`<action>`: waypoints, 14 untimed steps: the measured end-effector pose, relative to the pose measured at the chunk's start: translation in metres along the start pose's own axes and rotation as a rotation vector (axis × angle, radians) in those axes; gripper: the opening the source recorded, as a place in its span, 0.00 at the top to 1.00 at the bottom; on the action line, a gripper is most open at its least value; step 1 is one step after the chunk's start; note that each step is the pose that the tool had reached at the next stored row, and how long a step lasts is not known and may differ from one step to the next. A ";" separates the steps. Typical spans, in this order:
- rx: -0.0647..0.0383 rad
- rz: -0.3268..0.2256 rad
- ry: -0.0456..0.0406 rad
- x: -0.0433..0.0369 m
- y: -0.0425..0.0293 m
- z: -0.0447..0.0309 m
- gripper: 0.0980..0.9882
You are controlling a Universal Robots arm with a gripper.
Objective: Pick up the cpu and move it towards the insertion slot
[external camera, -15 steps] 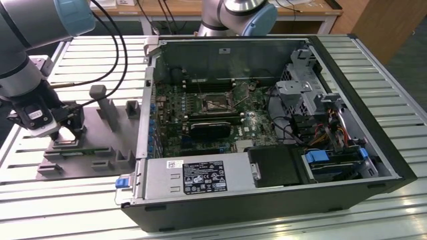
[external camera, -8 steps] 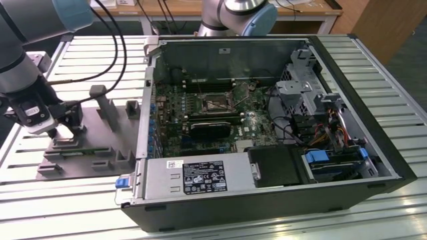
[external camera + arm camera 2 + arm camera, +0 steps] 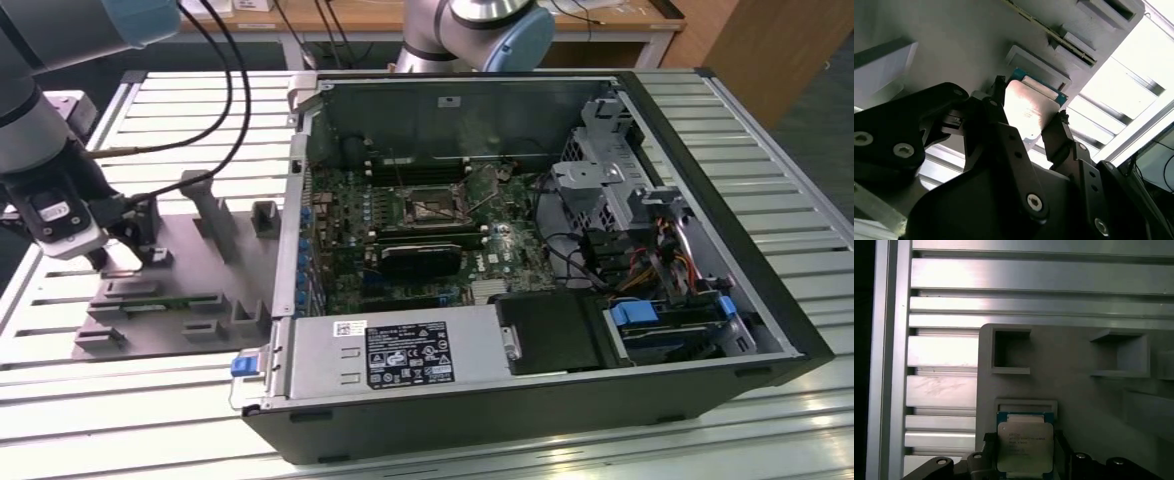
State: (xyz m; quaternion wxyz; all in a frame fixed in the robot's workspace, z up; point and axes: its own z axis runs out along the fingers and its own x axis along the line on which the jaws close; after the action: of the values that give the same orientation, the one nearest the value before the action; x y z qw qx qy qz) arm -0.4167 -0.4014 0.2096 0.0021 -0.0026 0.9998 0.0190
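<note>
The cpu is a flat square chip with a silver-grey top and a blue-green rim. It sits just off a shallow pocket of the grey fixture plate. My gripper is open around the cpu, one black finger by each side edge. In the exterior view my gripper hangs low over the fixture plate at the exterior view's left. The insertion slot, a square socket with a shiny frame, lies on the motherboard inside the open computer case, well off to the exterior view's right.
The open computer case has tall metal walls, a power supply at its front and a black card below the socket. Upright grey fixture posts stand between my gripper and the case. A second arm's base stands behind the case.
</note>
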 end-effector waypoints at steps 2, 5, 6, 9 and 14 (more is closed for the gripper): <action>0.000 0.000 0.0000 0.0000 0.0001 -0.0037 0.50; 0.000 0.000 0.0000 0.0000 0.0004 -0.0098 0.50; 0.000 0.000 0.0000 -0.0001 0.0004 -0.0118 0.50; 0.000 0.000 0.0001 -0.0001 0.0007 -0.0182 0.50; 0.000 0.000 0.0000 -0.0001 0.0011 -0.0275 0.50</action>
State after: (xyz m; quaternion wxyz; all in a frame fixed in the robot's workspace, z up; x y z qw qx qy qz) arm -0.4167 -0.4014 0.2371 0.0021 -0.0026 0.9998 0.0190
